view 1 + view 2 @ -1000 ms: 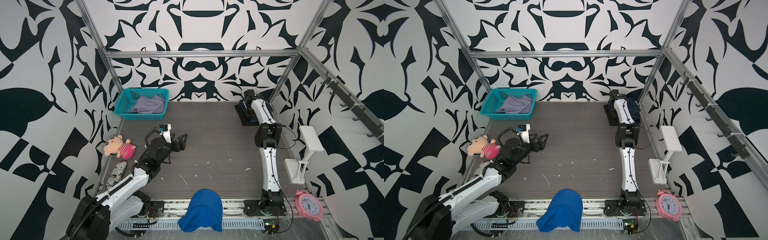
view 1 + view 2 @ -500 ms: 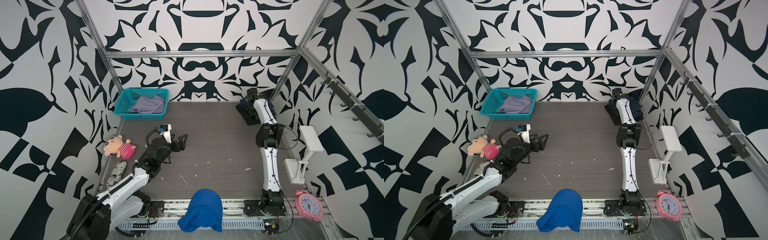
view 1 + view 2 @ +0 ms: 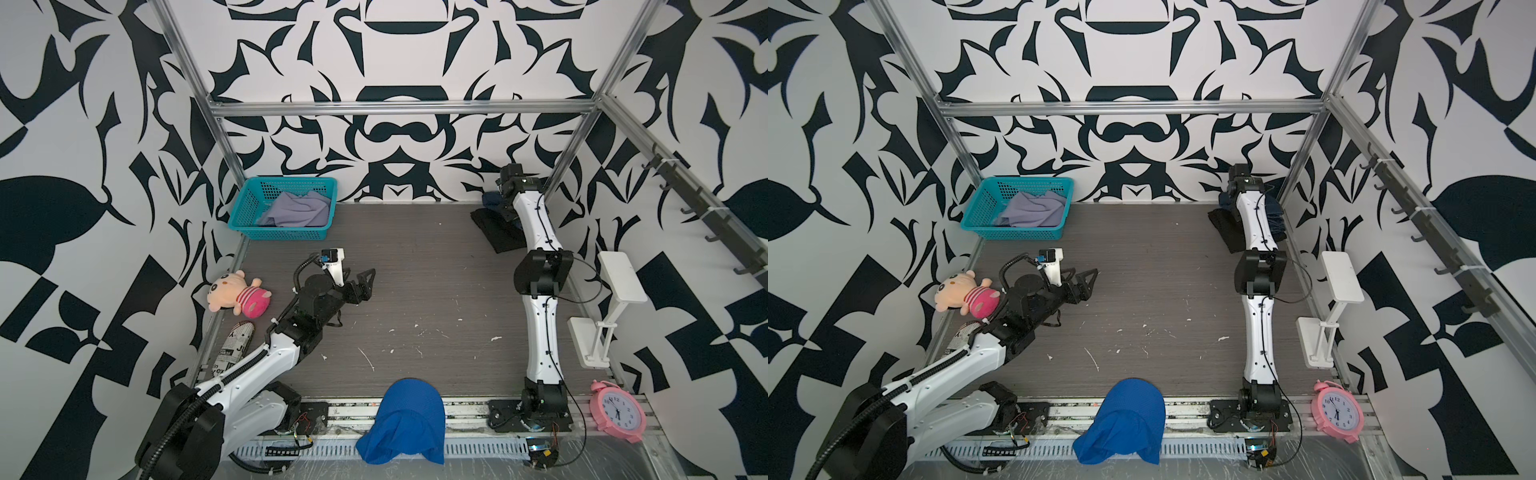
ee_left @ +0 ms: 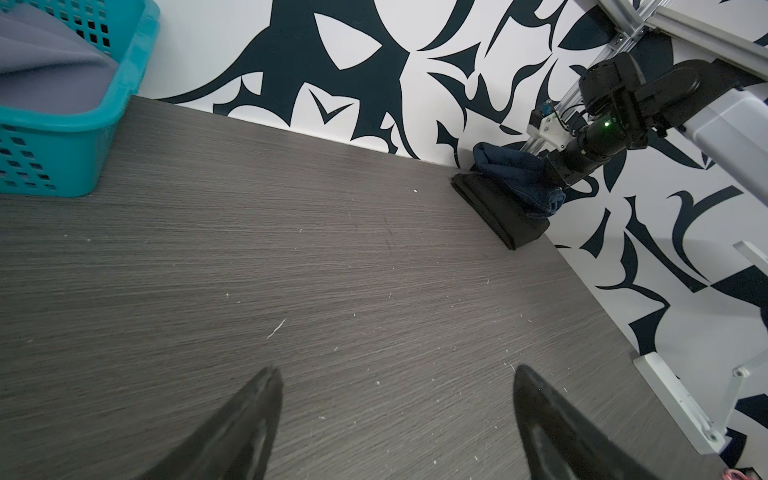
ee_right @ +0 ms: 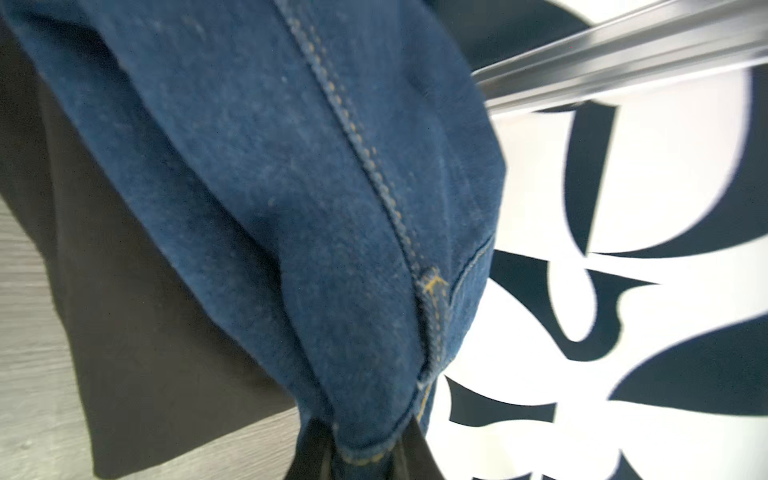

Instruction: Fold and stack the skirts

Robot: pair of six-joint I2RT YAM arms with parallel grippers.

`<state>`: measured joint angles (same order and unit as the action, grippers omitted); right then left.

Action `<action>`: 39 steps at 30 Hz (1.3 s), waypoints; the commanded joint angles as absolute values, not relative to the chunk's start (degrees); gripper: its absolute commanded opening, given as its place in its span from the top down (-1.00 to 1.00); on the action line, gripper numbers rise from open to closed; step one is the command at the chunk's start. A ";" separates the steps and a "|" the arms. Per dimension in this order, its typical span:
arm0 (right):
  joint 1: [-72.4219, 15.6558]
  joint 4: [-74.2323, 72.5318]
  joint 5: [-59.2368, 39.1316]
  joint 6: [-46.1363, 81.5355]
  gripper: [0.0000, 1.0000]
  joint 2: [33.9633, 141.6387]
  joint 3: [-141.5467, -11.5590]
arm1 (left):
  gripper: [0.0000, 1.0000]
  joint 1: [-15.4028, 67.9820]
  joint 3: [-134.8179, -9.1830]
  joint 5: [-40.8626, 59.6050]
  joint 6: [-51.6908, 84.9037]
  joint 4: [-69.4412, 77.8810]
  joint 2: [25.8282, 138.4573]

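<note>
A folded black skirt (image 3: 496, 232) lies in the far right corner of the table. On top of it the dark blue denim skirt (image 4: 513, 172) is bunched up, and my right gripper (image 5: 361, 453) is shut on its stitched hem. The denim (image 5: 291, 174) hangs in front of the right wrist camera, with the black skirt (image 5: 124, 332) under it. The lavender-grey skirt (image 3: 297, 210) lies crumpled in the teal basket (image 3: 282, 233) at the far left. My left gripper (image 3: 359, 282) hovers open over bare table on the left, with nothing between its fingers (image 4: 257, 407).
A plush toy (image 3: 237, 293) and a printed roll (image 3: 235, 345) lie along the table's left edge. A bright blue cap lies on the front rail. A white stand (image 3: 615, 307) and a pink clock (image 3: 619, 415) sit off the right side.
My right gripper has closed on the denim skirt and moved slightly toward the back corner with it. The left arm has not moved.
</note>
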<state>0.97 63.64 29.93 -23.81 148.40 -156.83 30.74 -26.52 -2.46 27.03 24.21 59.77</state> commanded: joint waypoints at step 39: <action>-0.57 56.52 56.12 -25.35 1.00 139.41 -157.48 | -0.84 30.50 -30.57 -1.93 22.15 19.60 58.30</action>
<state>0.38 57.25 53.43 -31.48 146.10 -158.87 30.74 -29.39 -2.42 22.46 19.97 58.28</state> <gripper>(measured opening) 0.154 0.923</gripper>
